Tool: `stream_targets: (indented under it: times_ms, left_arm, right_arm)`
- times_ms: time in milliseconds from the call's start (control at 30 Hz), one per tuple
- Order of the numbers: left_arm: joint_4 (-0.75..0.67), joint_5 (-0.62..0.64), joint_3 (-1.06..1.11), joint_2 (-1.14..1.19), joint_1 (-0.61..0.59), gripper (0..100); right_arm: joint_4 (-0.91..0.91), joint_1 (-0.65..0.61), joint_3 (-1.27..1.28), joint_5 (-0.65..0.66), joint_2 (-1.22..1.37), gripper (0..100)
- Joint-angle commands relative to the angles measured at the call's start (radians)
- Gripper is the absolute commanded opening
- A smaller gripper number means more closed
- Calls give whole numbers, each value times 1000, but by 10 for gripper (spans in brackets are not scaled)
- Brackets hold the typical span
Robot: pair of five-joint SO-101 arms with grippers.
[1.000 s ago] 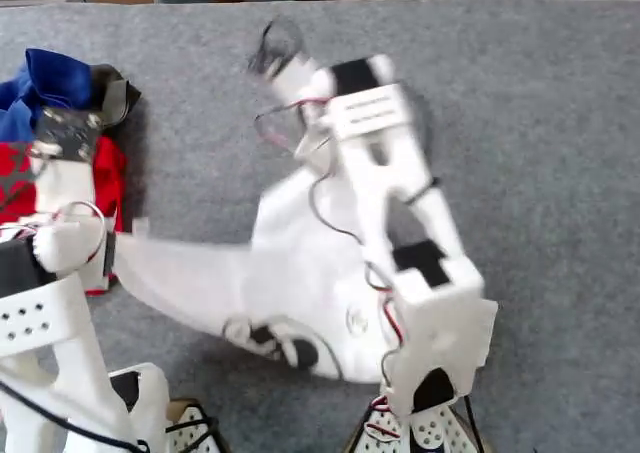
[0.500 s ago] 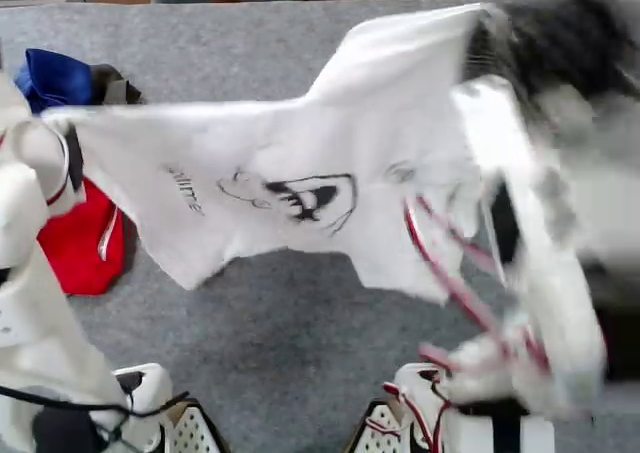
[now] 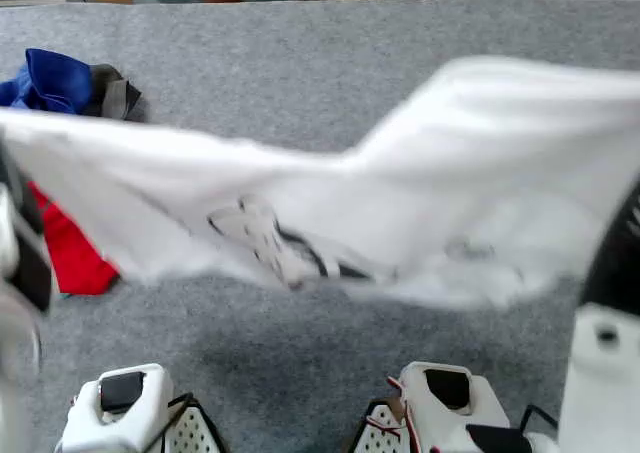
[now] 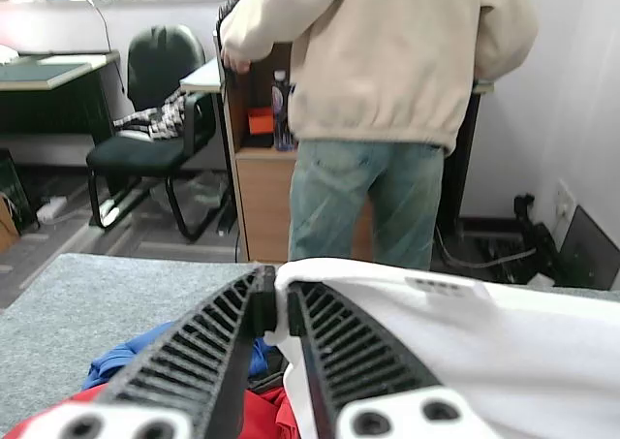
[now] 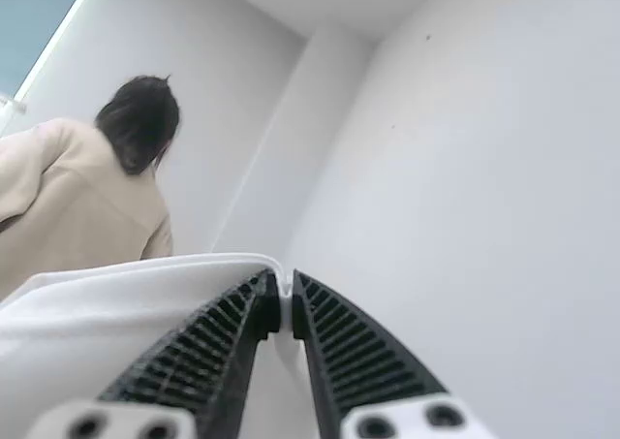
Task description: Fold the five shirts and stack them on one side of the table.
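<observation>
A white shirt (image 3: 400, 203) with a black print hangs stretched in the air across the high view, above the grey table (image 3: 300, 63). My left gripper (image 4: 274, 298) is shut on one edge of this white shirt (image 4: 465, 342), high over the table's left side. My right gripper (image 5: 279, 301) is shut on another edge of the white shirt (image 5: 107, 313), raised at the right and pointing upward toward a wall. A pile of shirts lies at the table's left: blue (image 3: 55, 78), dark grey (image 3: 112, 93) and red (image 3: 72, 253).
The two arm bases (image 3: 130, 413) (image 3: 450, 403) stand at the table's near edge. A person in a beige top (image 4: 378, 51) stands behind the table's far side, facing away. A chair (image 4: 160, 119) and a desk are farther back.
The white shirt was lifted off the table by both grippers and spread out in the air. Both arms rose, the right one swinging out to the right.
</observation>
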Motion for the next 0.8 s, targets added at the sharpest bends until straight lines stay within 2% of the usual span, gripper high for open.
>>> stream_targets:
  times_ms: [0, 167, 233, 367, 500, 633, 767]
  left_arm:
    - [3, -2, 185, -135, 2, 28]
    - [-11, -29, 510, -201, 13, 29]
    - [-87, -31, 665, -187, 45, 29]
    - [-361, -87, 958, -133, 139, 29]
    - [-772, -110, 1211, 15, 153, 29]
    - [-1065, -107, 1207, 276, 140, 29]
    - [-1151, -107, 974, 534, 140, 29]
  right_arm:
    - [-18, 12, 12, 9, 4, 13]
    - [38, 12, 197, 43, 64, 13]
    - [35, 12, 326, 61, 102, 13]
    - [-81, 9, 590, 75, 199, 13]
    - [-322, 9, 845, 74, 326, 13]
    - [-591, 9, 983, 69, 495, 13]
    - [-736, 11, 929, 68, 679, 13]
